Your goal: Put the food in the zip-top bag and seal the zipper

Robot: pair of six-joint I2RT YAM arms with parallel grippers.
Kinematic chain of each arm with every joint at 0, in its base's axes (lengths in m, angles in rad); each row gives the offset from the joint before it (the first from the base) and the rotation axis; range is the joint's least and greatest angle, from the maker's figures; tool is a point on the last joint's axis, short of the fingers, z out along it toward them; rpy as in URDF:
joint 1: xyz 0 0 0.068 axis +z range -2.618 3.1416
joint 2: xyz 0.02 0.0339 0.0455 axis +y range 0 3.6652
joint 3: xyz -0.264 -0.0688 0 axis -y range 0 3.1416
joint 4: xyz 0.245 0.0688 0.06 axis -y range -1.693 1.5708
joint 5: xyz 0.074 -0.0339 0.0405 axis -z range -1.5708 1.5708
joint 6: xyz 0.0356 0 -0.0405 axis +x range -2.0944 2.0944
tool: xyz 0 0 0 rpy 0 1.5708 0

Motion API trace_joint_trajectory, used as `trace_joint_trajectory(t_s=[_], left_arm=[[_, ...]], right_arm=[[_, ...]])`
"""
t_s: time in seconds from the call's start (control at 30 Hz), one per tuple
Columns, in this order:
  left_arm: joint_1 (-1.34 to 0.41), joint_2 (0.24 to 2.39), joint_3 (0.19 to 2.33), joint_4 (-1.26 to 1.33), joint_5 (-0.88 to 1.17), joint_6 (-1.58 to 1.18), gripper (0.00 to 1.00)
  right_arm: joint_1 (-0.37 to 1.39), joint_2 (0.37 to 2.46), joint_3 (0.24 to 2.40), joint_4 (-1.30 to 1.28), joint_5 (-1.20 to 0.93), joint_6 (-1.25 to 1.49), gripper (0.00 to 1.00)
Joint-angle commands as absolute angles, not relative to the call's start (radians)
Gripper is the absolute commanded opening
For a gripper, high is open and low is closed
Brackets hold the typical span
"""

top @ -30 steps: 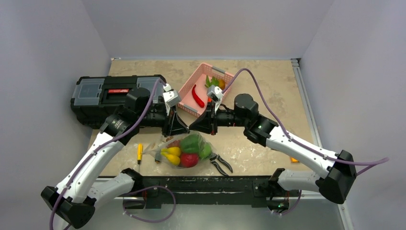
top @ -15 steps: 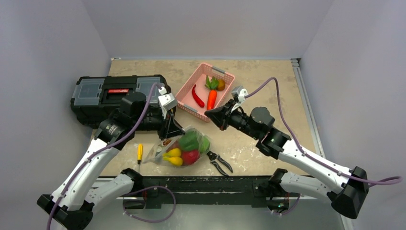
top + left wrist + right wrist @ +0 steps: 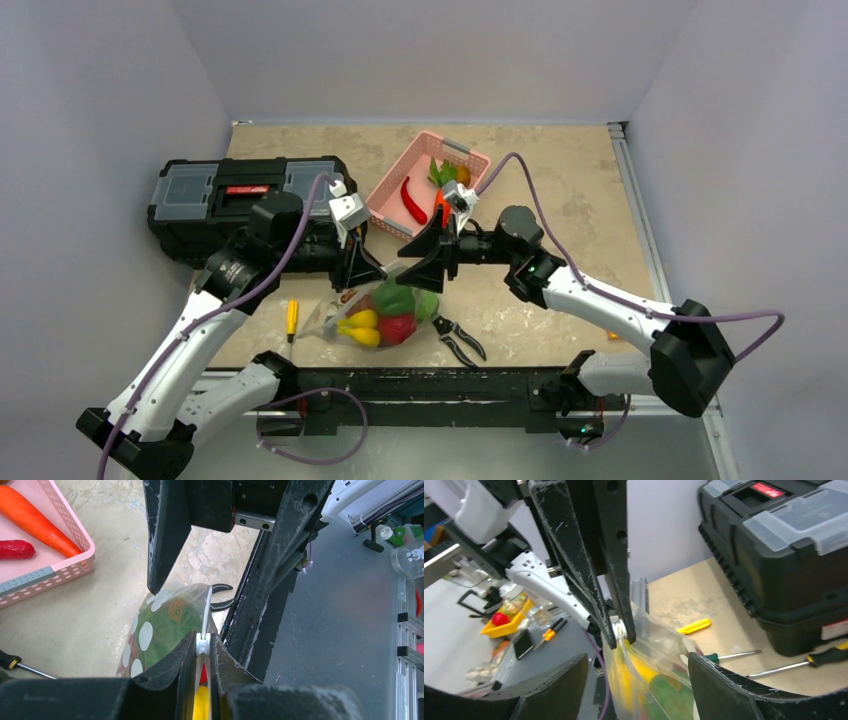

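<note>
**Zip-top bag** (image 3: 335,318): lies on the surface (image 3: 560,190) between the two arms, close to their bases, with its rim lifted toward the grippers.

**Food** (image 3: 385,312): inside the bag. Banana (image 3: 360,322), green pepper (image 3: 397,297) and a red round fruit (image 3: 397,328) show through the film. Judgement: loading is done and sealing is the step in hand.

**Zipper** (image 3: 206,611): the pale strip rises from the left gripper (image 3: 202,644). That gripper is pressed together on a small white piece at the strip's end, pinching the zipper. I cannot tell whether the rest of the strip is already pressed closed.

**Right gripper** (image 3: 638,660): fingers spread, straddling the rim just beside the left gripper's tips. No contact with the film is visible.

**Doing the step well (judgement):**
- Keep the left pinch as a fixed anchor so the rim is taut.
- Close the right fingers squarely across the strip, not on the loose film below it.
- Draw along the rim, away from the anchor.
- A slack or twisted rim would let the strip slip out.
- The pepper bulging near the rim may hold the two sides apart.

**Surroundings:**
- The pink basket (image 3: 392,200) beyond the bag holds a carrot (image 3: 35,517) and a red chili (image 3: 412,200).
- The pliers (image 3: 460,340) lie just right of the bag.
- A screwdriver (image 3: 292,318) lies to its left.
- A black toolbox (image 3: 200,200) sits far left.
</note>
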State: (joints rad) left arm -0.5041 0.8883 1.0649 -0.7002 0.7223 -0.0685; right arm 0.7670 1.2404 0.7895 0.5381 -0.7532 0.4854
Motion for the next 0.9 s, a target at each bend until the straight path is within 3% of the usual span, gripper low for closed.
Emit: trace_joint_trajectory(t_s=[0.0, 0.07, 0.2, 0.47, 0.7, 0.77, 0.87], left_arm=[[-0.500, 0.869, 1.066, -0.616, 0.766, -0.093, 0.00], [-0.501, 0.866, 1.059, -0.602, 0.767, -0.103, 0.00], [-0.500, 0.864, 1.044, -0.567, 0.777, -0.123, 0.00], [-0.499, 0.859, 1.028, -0.548, 0.774, -0.139, 0.00], [-0.501, 0.854, 1.025, -0.547, 0.771, -0.141, 0.00], [-0.500, 0.851, 1.025, -0.547, 0.771, -0.141, 0.00], [-0.500, 0.849, 1.023, -0.546, 0.772, -0.141, 0.00]], right_arm=[[0.767, 1.256, 0.755, 0.897, -0.867, 0.670, 0.73], [0.769, 1.269, 0.736, 0.991, -0.832, 0.725, 0.70], [0.771, 1.309, 0.699, 1.123, -0.740, 0.825, 0.42], [0.842, 1.321, 0.645, 1.165, -0.583, 0.827, 0.33], [0.883, 1.322, 0.604, 1.215, -0.451, 0.824, 0.10], [0.889, 1.326, 0.604, 1.211, -0.441, 0.821, 0.08], [0.893, 1.335, 0.602, 1.218, -0.446, 0.802, 0.14]])
